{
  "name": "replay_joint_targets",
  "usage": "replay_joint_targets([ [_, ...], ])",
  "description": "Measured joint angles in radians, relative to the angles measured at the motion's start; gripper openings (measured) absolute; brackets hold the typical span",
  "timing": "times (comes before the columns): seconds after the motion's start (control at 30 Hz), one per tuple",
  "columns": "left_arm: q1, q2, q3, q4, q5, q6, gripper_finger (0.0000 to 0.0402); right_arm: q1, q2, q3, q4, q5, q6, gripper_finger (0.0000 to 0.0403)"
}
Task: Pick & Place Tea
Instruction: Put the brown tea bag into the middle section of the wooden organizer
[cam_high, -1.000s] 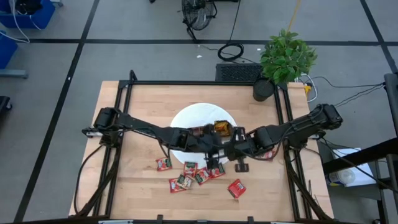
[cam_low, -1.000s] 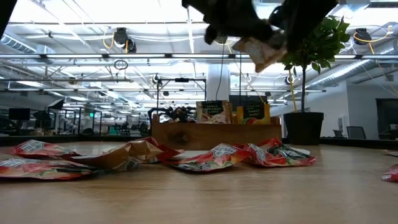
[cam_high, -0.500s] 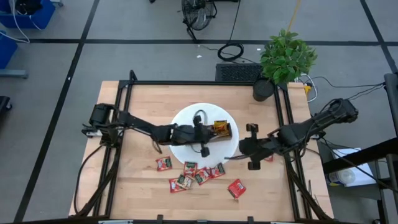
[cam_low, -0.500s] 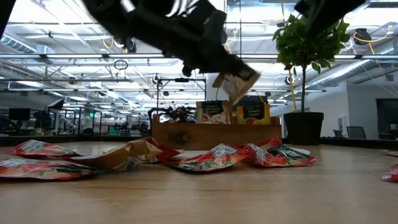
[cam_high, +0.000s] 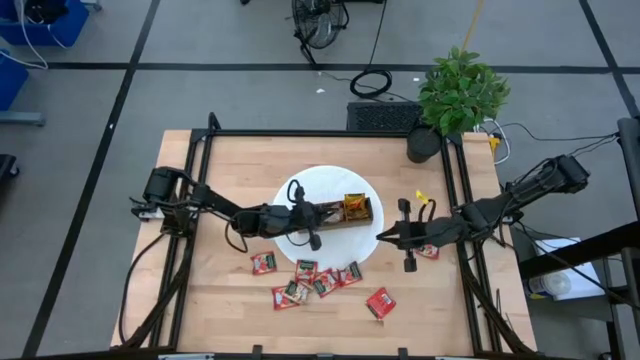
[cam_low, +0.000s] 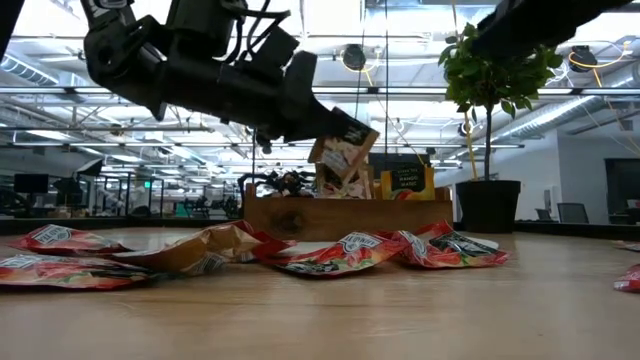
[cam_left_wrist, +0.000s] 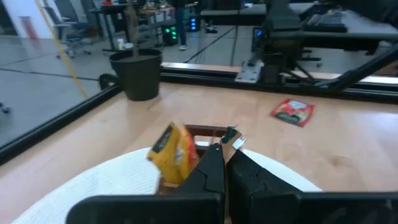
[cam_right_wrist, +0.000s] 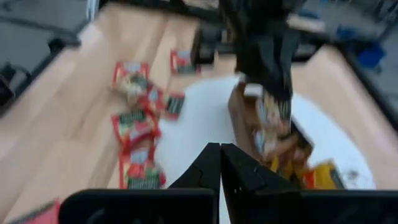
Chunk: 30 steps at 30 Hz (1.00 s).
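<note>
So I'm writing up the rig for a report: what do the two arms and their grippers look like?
Both arms are dark, nearly black, built of slim jointed links with black cables looping along them. The left gripper and right gripper each end in two narrow, flat black fingers; the left fingers look matte and angular, tapering toward the tips. No markings are legible.

Grey floor (cam_high: 250, 90) marked with dark lines; light wooden table (cam_high: 230, 160) in black frame; green leafy plant in black pot (cam_high: 455, 95); black cable coil (cam_high: 372, 82); ceiling of white beams and pipes (cam_low: 100, 90), brightly lit
</note>
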Motion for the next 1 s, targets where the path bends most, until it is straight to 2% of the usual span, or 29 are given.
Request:
replay_joint_targets([
  [0.1,0.005,0.012,-0.001,0.006,-0.001,0.001,0.0,-0.001,-0.009,-0.026,0.092,0.0,-0.05,0.0001],
  [0.23,0.011,0.048,0.002,0.025,0.007,-0.03,0.0,0.0,-0.008,-0.027,0.131,0.0,-0.082,0.0001],
  [0.47,0.012,0.137,0.028,0.06,0.017,-0.041,0.0,0.0,-0.008,-0.028,0.147,0.0,-0.087,0.0001],
  [0.63,0.012,0.182,0.029,0.166,0.015,-0.001,0.0,0.0,-0.008,-0.028,0.144,0.0,-0.087,0.0001],
  [1.0,0.019,0.182,0.028,0.156,-0.003,0.063,0.0,0.0,0.002,-0.028,0.144,-0.003,-0.08,0.0001],
])
